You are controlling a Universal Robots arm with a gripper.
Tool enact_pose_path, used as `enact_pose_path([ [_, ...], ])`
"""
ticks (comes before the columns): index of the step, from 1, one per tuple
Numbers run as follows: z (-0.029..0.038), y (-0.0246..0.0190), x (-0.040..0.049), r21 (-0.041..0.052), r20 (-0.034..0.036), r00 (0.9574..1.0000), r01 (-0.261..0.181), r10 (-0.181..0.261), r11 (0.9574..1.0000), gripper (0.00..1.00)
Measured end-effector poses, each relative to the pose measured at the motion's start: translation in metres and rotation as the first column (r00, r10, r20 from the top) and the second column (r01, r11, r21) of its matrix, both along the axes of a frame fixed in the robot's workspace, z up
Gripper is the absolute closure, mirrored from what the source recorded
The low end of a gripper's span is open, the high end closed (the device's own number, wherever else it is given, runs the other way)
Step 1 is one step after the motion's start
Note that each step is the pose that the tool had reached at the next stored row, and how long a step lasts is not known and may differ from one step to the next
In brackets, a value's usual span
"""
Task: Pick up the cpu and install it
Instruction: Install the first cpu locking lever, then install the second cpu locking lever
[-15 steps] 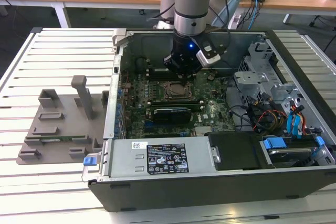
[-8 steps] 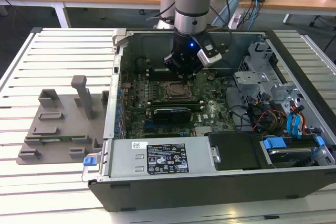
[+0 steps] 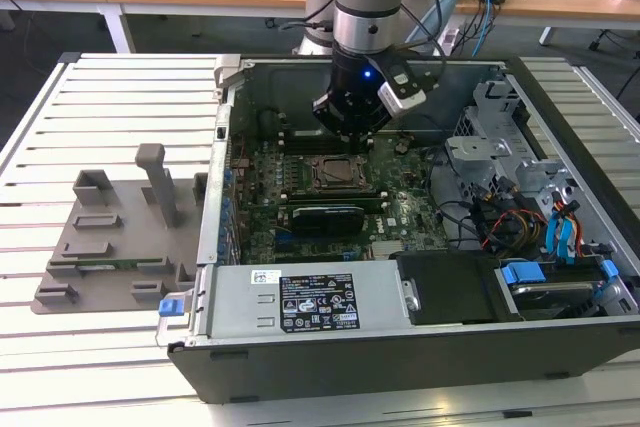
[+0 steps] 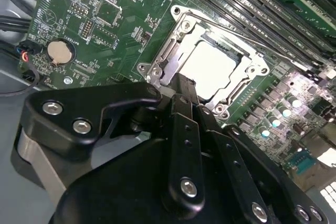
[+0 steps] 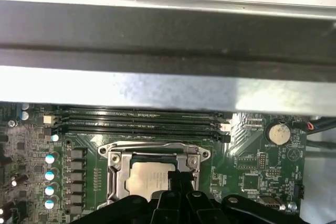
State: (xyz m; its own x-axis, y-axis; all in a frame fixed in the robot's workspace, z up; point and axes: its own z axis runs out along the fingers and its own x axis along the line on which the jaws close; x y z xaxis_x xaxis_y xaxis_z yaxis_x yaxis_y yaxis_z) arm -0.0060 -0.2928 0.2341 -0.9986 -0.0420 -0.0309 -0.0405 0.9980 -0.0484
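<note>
The cpu (image 4: 209, 70), a small flat square chip w/ pale silver-grey metal top, lies inside the dark square socket frame (image 4: 252, 62) w/ bright metal bracket on the green motherboard (image 4: 79, 19); in the first wrist view it shows as the pale square (image 5: 147, 178) within that same frame (image 5: 115, 174). It looks level in the frame, so seated or nearly so, though I can't confirm full seating.

The black gripper (image 4: 181, 85) sits just beside the frame's near edge, its tip at the cpu's rim. It is closed; can't tell whether it touches the chip. In the exterior view the gripper (image 3: 352, 132) hangs right above the frame (image 3: 335, 172), inside the open grey computer case (image 3: 300, 367).

Handling, as a judgement: chip is light, stiff, thin, w/ a smooth and prob. slippery top. Underside contacts and socket pins are fragile, so no tilt or sideways drag. Best hold: opposite edges of the rim, flat and level, light force.
</note>
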Motion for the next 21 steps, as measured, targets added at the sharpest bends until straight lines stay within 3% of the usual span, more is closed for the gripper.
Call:
enact_pose_path([
  [5, 0.0123, 0.0, 0.0, -0.0026, 0.0001, 1.0, 0.0, 0.0, 1.0, 0.89],
  [19, 0.0129, -0.0001, 0.0, -0.0028, -0.0001, 1.0, 0.0, 0.0, 1.0, 0.89],
  [21, 0.0129, -0.0021, 0.0002, -0.0026, 0.0, 1.0, 0.0, 0.0, 1.0, 0.89],
])
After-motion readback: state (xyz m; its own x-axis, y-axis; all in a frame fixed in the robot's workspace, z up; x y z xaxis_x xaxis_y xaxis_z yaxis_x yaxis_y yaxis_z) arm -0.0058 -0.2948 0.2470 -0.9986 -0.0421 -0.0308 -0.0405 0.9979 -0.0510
